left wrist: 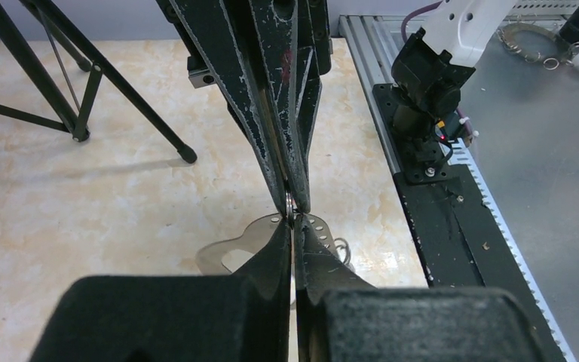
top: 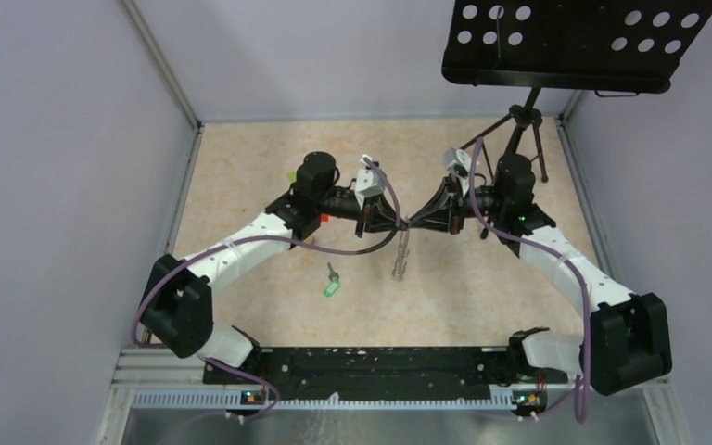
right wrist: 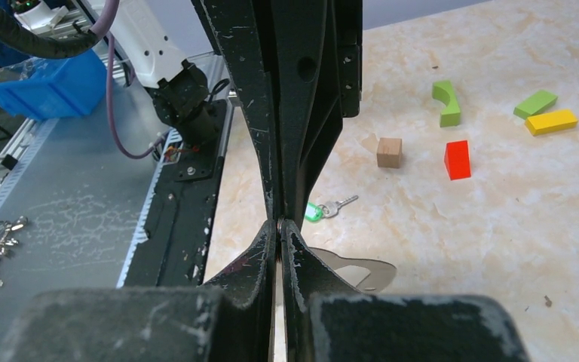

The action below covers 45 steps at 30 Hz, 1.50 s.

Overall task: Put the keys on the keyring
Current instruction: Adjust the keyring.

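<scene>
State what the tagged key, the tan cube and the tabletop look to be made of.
Key: bare silvery metal, going by its bright glint. Its tag: likely plastic, a glossy saturated green. Tan cube: probably unfinished wood, matt and pale tan. Tabletop: a smooth beige marble-look sheet with veining; whether stone or a printed laminate cannot be told.

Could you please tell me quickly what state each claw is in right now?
Left claw: closed; what it pinches cannot be told.
Right claw: closed, tip to tip with the left; contents unclear.
</scene>
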Available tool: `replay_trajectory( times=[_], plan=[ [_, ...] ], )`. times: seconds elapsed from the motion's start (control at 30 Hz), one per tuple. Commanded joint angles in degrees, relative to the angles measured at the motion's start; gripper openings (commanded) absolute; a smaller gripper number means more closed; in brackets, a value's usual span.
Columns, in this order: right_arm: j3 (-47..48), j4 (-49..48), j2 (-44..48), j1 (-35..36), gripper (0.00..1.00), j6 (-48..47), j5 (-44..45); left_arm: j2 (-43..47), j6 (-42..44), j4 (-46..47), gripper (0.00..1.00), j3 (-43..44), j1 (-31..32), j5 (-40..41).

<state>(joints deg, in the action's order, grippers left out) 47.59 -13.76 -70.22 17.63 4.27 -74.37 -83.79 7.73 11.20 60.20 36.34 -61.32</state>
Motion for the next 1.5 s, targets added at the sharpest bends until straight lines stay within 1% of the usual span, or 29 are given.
replay_trajectory(
  times=[0.0, 0.1, 0.17, 0.27, 0.47, 0.53, 0.67, 0.77, 0.9, 1.13, 1.37, 1.47],
  plan=[
    [0.1, -2.1, -0.5, 0.6, 0.00, -0.8, -0.9, -0.3, -1.1, 3.3, 0.00, 3.1, 0.0, -1.6],
    [0.7, 0.5, -0.6, 0.7, 0.00, -3.2, -0.1, -0.1, 0.2, 0.9, 0.00, 3.8, 0.0, -0.5],
    [1.5, 4.5, -0.4, 0.6, 0.01, -7.5, 1.3, 0.3, 2.0, -1.5, 0.00, 4.2, 0.0, 0.7],
    [1.8, 7.1, -0.1, 0.7, 0.06, -10.1, 3.2, 0.9, 2.9, -2.6, 0.00, 4.1, 0.0, 1.5],
    [2.8, 12.3, 0.9, 0.6, 0.19, -15.0, 7.5, 2.0, 6.9, -7.7, 0.00, 4.4, 0.1, 3.6],
    [2.7, 12.6, 1.4, 0.6, 0.23, -16.0, 8.4, 1.9, 7.8, -9.0, 0.00, 4.6, 0.1, 4.0],
    [3.0, 13.6, 1.6, 0.7, 0.29, -17.8, 9.0, 0.8, 10.3, -14.2, 0.00, 6.3, 0.7, 5.1],
    [4.2, 17.4, 1.7, 1.1, 0.34, -20.2, 9.2, 0.2, 12.1, -16.8, 0.00, 7.4, 1.3, 5.9],
    [5.3, 20.8, 1.7, 2.2, 0.35, -23.6, 10.5, -0.2, 13.6, -18.7, 0.00, 8.1, 2.0, 6.6],
    [6.0, 22.6, 1.9, 2.6, 0.36, -26.1, 10.4, -0.9, 15.7, -21.7, 0.00, 8.8, 2.6, 6.8],
    [6.5, 24.4, 1.8, 3.9, 0.32, -27.9, 10.2, -1.5, 16.1, -22.4, 0.00, 9.4, 2.9, 6.8],
    [6.6, 24.8, 1.8, 4.3, 0.27, -28.0, 10.1, -1.8, 16.0, -22.3, 0.00, 9.5, 3.0, 6.8]
  ],
)
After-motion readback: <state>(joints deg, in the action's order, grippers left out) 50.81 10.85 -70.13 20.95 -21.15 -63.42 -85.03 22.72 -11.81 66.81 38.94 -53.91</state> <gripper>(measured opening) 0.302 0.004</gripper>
